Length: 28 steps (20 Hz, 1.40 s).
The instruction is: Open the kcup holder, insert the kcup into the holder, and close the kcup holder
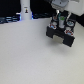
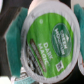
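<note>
Mostly pale bare tabletop (image 1: 30, 55), dark backdrop (image 1: 10, 7)

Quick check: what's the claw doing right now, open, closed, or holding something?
Claw: closed on the kcup, green-topped pod held between its teal fingers, above the kcup holder.

A broad pale tabletop (image 1: 30, 55) fills most of the exterior view, plain and evenly lit — soft light, only faint shadow on it. Behind its far edge the room goes dark, a black backdrop (image 1: 10, 7) with a few small bluish glints low down — too blurred to say what they are.
</note>
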{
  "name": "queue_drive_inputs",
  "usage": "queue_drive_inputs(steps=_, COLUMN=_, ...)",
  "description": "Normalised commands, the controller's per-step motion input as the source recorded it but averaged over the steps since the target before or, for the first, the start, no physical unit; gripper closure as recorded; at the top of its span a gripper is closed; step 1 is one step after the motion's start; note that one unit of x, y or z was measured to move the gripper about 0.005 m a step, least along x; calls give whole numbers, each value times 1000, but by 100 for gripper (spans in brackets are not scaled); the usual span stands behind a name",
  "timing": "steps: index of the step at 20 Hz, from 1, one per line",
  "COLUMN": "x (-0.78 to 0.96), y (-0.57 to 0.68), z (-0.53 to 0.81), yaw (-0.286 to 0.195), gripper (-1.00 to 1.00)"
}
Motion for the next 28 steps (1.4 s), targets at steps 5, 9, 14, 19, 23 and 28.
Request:
queue_drive_inputs(steps=5, x=34, y=86, z=-254, yaw=10, gripper=100)
queue_drive_inputs(steps=9, x=24, y=128, z=-101, yaw=4, gripper=100)
queue_drive_inputs(steps=14, x=74, y=157, z=92, yaw=9, gripper=-100)
queue_drive_inputs(steps=19, x=173, y=80, z=332, yaw=39, gripper=-100)
queue_drive_inputs(steps=23, x=248, y=-24, z=455, yaw=55, gripper=-100)
queue_drive_inputs(steps=28, x=442, y=-309, z=599, yaw=61, gripper=-100)
